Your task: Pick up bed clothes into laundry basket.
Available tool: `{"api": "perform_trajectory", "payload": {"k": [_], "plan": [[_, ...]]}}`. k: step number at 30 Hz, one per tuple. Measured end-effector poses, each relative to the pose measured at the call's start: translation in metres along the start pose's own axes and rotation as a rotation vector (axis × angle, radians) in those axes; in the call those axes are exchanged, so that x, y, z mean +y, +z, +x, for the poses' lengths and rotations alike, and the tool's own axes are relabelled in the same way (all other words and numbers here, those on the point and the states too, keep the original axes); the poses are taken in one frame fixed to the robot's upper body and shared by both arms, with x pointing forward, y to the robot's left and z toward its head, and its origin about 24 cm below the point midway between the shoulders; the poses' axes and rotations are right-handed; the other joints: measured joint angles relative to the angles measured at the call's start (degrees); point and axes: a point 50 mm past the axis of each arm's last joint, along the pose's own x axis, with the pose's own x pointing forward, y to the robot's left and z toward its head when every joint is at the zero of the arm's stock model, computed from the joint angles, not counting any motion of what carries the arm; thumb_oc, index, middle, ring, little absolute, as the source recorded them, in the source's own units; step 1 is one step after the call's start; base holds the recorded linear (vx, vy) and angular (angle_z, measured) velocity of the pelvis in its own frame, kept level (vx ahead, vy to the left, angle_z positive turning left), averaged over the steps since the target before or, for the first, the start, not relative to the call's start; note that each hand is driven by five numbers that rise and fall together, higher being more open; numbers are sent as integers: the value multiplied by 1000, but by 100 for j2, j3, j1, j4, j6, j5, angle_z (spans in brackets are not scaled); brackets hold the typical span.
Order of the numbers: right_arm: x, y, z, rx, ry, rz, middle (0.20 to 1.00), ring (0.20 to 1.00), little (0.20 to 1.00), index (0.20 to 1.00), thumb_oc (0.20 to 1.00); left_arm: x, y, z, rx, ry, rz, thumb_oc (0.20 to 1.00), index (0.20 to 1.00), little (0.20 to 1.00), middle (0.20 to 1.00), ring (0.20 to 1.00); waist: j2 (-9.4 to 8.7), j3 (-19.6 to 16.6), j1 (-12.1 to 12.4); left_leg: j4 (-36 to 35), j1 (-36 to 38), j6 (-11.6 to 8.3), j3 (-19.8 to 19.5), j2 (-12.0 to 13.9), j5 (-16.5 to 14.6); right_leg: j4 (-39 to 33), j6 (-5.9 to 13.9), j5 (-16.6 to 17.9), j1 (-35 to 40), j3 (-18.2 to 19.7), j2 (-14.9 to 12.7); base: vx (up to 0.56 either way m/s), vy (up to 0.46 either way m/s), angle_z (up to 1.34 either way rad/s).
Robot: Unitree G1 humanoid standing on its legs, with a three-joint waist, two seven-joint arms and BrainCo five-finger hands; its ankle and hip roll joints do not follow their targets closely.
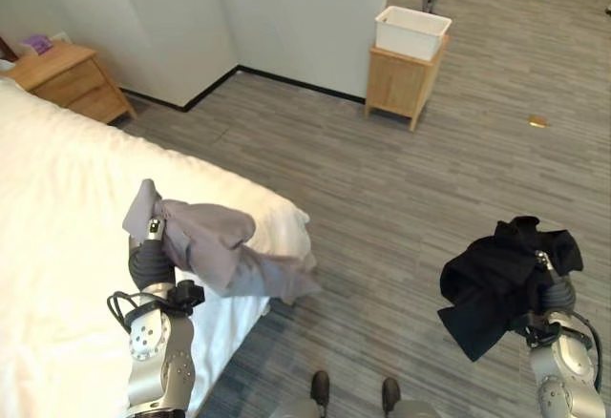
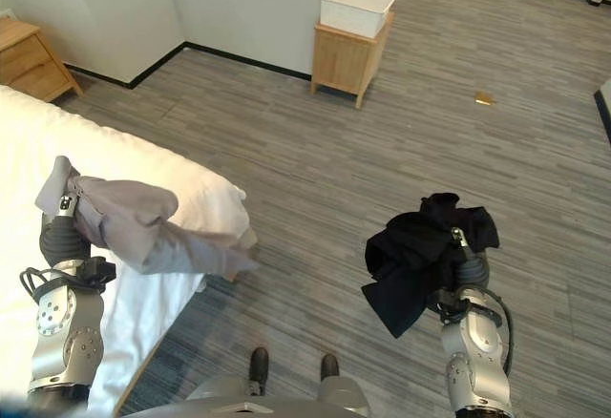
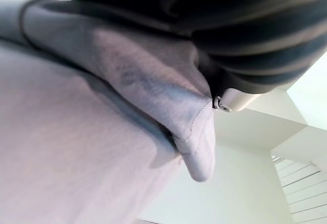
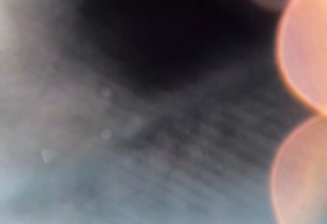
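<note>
My left hand (image 1: 150,263) is raised over the bed's near edge, shut on a grey garment (image 1: 215,241) that bunches over it and trails to the right. In the left wrist view the grey cloth (image 3: 102,132) lies right against the hand's dark cover (image 3: 245,45). My right hand (image 1: 558,294) is held up over the floor at the right, shut on a crumpled black garment (image 1: 501,280) that hangs to its left. A white laundry basket (image 1: 412,31) sits on a small wooden stand (image 1: 401,84) by the far wall.
The white bed (image 1: 57,208) takes up the left side, its corner near my left hand. A wooden nightstand (image 1: 67,79) stands at the far left. Grey plank floor stretches between me and the basket, with a small yellow scrap (image 1: 537,121) at the right.
</note>
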Motion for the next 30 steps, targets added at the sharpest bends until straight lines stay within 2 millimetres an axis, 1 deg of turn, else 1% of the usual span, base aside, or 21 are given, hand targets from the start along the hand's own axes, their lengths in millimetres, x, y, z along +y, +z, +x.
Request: {"api": "perform_trajectory", "payload": {"k": [4, 7, 8, 9, 10, 12, 15, 16, 17, 18, 19, 21, 22, 23, 24, 25, 26, 27, 28, 29, 30], "plan": [[6, 3, 5, -16, 17, 7, 200, 200, 200, 200, 200, 3, -2, -3, 13, 11, 7, 200, 200, 200, 200, 200, 33, -7, 72, -198, 151, 19, 130, 86, 69, -120, -26, 57, 66, 25, 78, 67, 95, -14], [15, 9, 12, -43, 37, -1, 200, 200, 200, 200, 200, 4, -1, -1, 8, 25, 12, 200, 200, 200, 200, 200, 107, 32, 64, -208, 163, -28, 288, 139, 25, 205, 22, -25, -172, 46, 121, 45, 97, -30], [21, 14, 19, -67, 48, -2, 200, 200, 200, 200, 200, 6, -1, 0, 6, 35, 17, 200, 200, 200, 200, 200, 206, 97, 140, -215, 164, 8, 467, 246, -23, 692, 120, -94, -501, -108, 129, 150, -15, -81], [28, 19, 24, -93, 66, -8, 200, 200, 200, 200, 200, 9, -1, 0, 9, 45, 26, 200, 200, 200, 200, 200, 275, 147, 167, -215, 189, 16, 692, 339, -57, 1160, 222, -223, -864, -550, 78, 156, -20, -99], [32, 22, 27, -106, 75, -7, 200, 200, 200, 200, 200, 10, -1, 1, 9, 54, 27, 200, 200, 200, 200, 200, 297, 165, 168, -207, 193, 48, 829, 327, -73, 1359, 251, -364, -1014, -967, -98, 154, -53, -75], [33, 23, 28, -110, 78, -18, 200, 200, 200, 200, 200, 8, -2, 1, 12, 47, 23, 200, 200, 200, 200, 200, 312, 187, 100, -186, 210, 24, 901, 284, -137, 1313, 248, -331, -1185, -1243, -460, 272, -86, -35], [30, 19, 25, -91, 68, -23, 200, 200, 200, 200, 200, 5, -2, 3, 9, 37, 19, 200, 200, 200, 200, 200, 294, 221, -30, -192, 200, -15, 883, 377, -165, 1149, 276, -337, -1270, -1293, -579, 314, -127, -5], [31, 18, 25, -88, 68, -23, 200, 200, 200, 200, 200, 7, -5, 3, 20, 43, 24, 200, 200, 200, 200, 200, 284, 226, -35, -241, 243, -86, 912, 466, -198, 946, 252, -118, -1193, -1545, -599, 315, -166, -12], [30, 18, 25, -88, 66, -25, 200, 200, 200, 200, 200, 7, -7, 3, 28, 46, 25, 200, 200, 200, 200, 200, 316, 234, -75, -245, 262, -141, 913, 544, -234, 902, 257, -62, -1139, -1686, -576, 371, -199, -12], [30, 18, 24, -86, 65, -27, 200, 200, 200, 200, 200, 8, -8, 2, 34, 52, 26, 200, 200, 200, 200, 200, 346, 233, -159, -245, 296, -222, 889, 678, -231, 825, 228, 53, -1026, -1778, -438, 321, -185, 4], [28, 19, 24, -87, 62, -38, 200, 200, 200, 200, 200, 6, -9, 2, 35, 50, 20, 200, 200, 200, 200, 200, 391, 243, -220, -243, 366, -305, 873, 790, -241, 857, 69, 52, -963, -1845, -290, 319, -188, 1], [24, 21, 23, -87, 63, -66, 200, 200, 200, 200, 200, 3, -9, 3, 30, 48, 5, 200, 200, 200, 200, 200, 436, 236, -224, -156, 461, -428, 899, 990, -246, 940, -98, -75, -909, -1871, -110, 287, -190, -13], [22, 25, 24, -99, 65, -83, 200, 200, 200, 200, 200, 0, -9, 5, 26, 42, 0, 200, 200, 200, 200, 200, 450, 233, -271, -99, 479, -443, 889, 1094, -255, 1063, -179, -208, -916, -1897, -29, 349, -285, -4], [20, 26, 25, -101, 59, -91, 200, 200, 200, 200, 200, -2, -9, 8, 23, 39, -8, 200, 200, 200, 200, 200, 465, 248, -347, 198, 381, -732, 871, 1186, -325, 1046, -282, -240, -855, -1922, 28, 320, -352, 0], [19, 27, 26, -102, 55, -89, 200, 200, 200, 200, 200, -3, -10, 9, 23, 40, -17, 200, 200, 200, 200, 200, 434, 241, -327, 412, 319, -754, 874, 1224, -327, 1052, -373, -326, -808, -1968, 106, 463, -531, 9], [19, 27, 26, -107, 51, -79, 200, 200, 200, 200, 200, -4, -13, 11, 31, 49, -24, 200, 200, 200, 200, 200, 360, 237, -313, 1055, 29, -839, 814, 1252, -359, 1056, -451, -383, -759, -1970, 118, 342, -420, 6], [17, 27, 27, -107, 47, -78, 200, 200, 200, 200, 200, -8, -11, 16, 21, 39, -32, 200, 200, 200, 200, 200, 243, 295, -289, 2025, -445, -924, 732, 1264, -414, 1194, -597, -602, -802, -1988, 65, 353, -379, 9], [15, 27, 26, -105, 42, -80, 200, 200, 200, 200, 200, -11, -7, 19, 3, 26, -39, 200, 200, 200, 200, 200, 113, 360, -227, 2943, -894, -1036, 743, 1297, -329, 1220, -706, -575, -773, -1963, -24, 239, -173, -23], [13, 27, 23, -104, 36, -85, 200, 200, 200, 200, 200, -8, -11, 14, 21, 38, -61, 200, 200, 200, 200, 200, 53, 358, -37, 3862, -1278, -957, 734, 1337, -153, 1083, -839, -556, -556, -1902, 37, 410, -240, -34], [12, 26, 22, -101, 35, -90, 200, 200, 200, 200, 200, -6, -14, 12, 32, 47, -70, 200, 200, 200, 200, 200, 52, 349, 8, 4047, -1376, -953, 747, 1304, 59, 1000, -888, -590, -472, -1874, 69, 534, -128, -29], [9, 26, 22, -98, 22, -93, 200, 200, 200, 200, 200, -5, -16, 9, 42, 53, -74, 200, 200, 200, 200, 200, 18, 358, 10, 4070, -1562, -957, 877, 1207, 19, 726, -966, -540, -278, -1920, 128, 430, -72, -3]]}}
